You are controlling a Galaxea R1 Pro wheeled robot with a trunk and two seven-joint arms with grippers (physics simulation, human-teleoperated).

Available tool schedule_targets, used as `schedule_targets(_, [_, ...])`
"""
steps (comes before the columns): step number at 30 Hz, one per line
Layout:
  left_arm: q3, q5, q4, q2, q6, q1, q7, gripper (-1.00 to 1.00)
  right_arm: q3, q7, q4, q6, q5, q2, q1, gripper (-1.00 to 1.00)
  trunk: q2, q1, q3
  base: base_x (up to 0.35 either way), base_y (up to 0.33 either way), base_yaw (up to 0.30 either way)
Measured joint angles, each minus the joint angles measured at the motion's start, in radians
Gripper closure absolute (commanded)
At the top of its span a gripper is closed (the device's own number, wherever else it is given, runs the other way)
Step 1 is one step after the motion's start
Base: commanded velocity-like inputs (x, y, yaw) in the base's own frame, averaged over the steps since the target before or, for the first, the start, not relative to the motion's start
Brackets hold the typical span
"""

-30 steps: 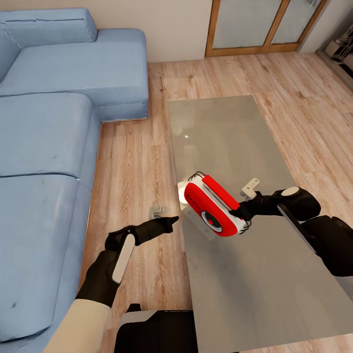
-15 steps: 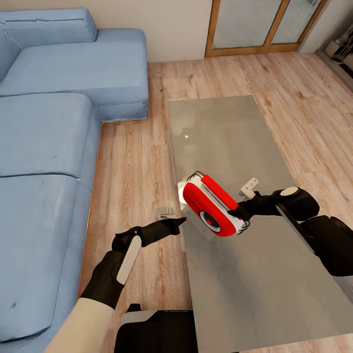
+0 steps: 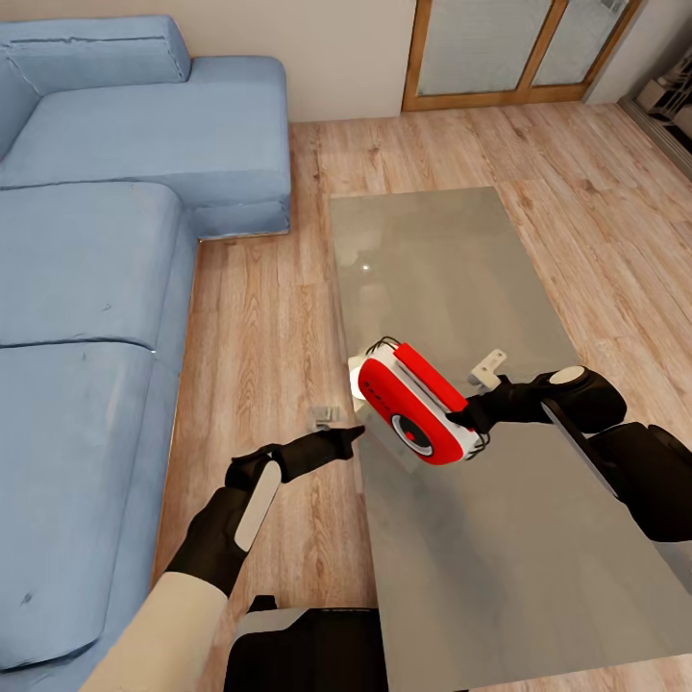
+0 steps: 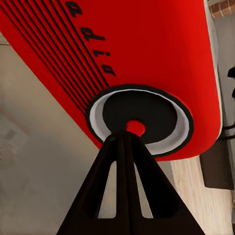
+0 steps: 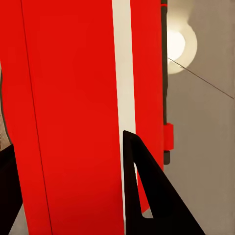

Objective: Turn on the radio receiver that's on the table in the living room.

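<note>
Over the near left part of the long, glossy grey-beige coffee table (image 3: pixel 452 250), at about the centre of our head view, the small glossy red radio receiver with its white band (image 3: pixel 420 404) is held tilted off the tabletop. Our right gripper (image 3: pixel 468 417) clamps it from three o'clock, one finger on each side of the red body in the right wrist view. Over the last second our left gripper (image 3: pixel 352 434) has crept from seven o'clock toward the radio, then nearly stopped. Its fingers are pressed together into one point, holding nothing. In the left wrist view that tip sits just before the round dark dial with its red centre (image 4: pixel 135 128). We judge the switch-on press is imminent; contact is not yet clear.
</note>
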Motion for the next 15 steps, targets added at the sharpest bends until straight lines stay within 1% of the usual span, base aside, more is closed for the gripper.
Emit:
schedule_targets(2, [-0.001, 0.001, 0.006, 0.0, -0.023, 0.0, 0.0, 1.0, 0.0, 0.0, 0.0, 0.0, 0.001, 0.0, 0.0, 1.0, 0.0, 0.0, 0.0, 0.0, 0.0, 0.0])
schedule_targets(3, [-0.001, 0.01, 0.015, 0.0, -0.037, -0.001, 0.0, 1.0, 0.0, 0.0, 0.0, 0.0, 0.002, 0.0, 0.0, 1.0, 0.0, 0.0, 0.0, 0.0, 0.0, 0.0])
schedule_targets(6, [-0.004, 0.02, 0.034, 0.0, -0.046, -0.001, 0.0, 1.0, 0.001, 0.0, 0.0, 0.0, 0.001, 0.001, 0.0, 1.0, 0.0, 0.0, 0.0, 0.0, 0.0, 0.0])
schedule_targets(7, [-0.009, 0.022, 0.04, 0.0, -0.048, -0.003, 0.0, 1.0, 0.001, 0.0, 0.0, 0.0, 0.0, 0.001, 0.0, 1.0, 0.0, 0.0, 0.0, 0.0, 0.0, 0.0])
schedule_targets(8, [-0.024, 0.025, 0.043, 0.0, -0.05, -0.004, 0.0, 1.0, 0.001, 0.005, 0.0, -0.001, 0.003, 0.002, 0.0, 1.0, 0.0, 0.0, 0.0, 0.0, 0.0, 0.0])
schedule_targets(10, [-0.044, 0.029, 0.045, 0.0, -0.059, -0.005, 0.0, 1.0, 0.002, 0.027, 0.0, 0.0, 0.001, 0.003, 0.0, 1.0, 0.0, 0.0, 0.0, 0.0, 0.0, 0.0])
schedule_targets(13, [-0.058, 0.043, 0.051, 0.0, -0.068, -0.005, 0.0, 1.0, 0.003, 0.057, 0.0, 0.001, -0.005, 0.002, 0.0, 1.0, 0.0, 0.0, 0.0, 0.0, 0.0, 0.0])
schedule_targets(15, [-0.061, 0.057, 0.062, 0.0, -0.072, -0.006, 0.0, 1.0, 0.002, 0.063, 0.0, -0.001, 0.005, 0.002, 0.0, 1.0, 0.0, 0.0, 0.0, 0.0, 0.0, 0.0])
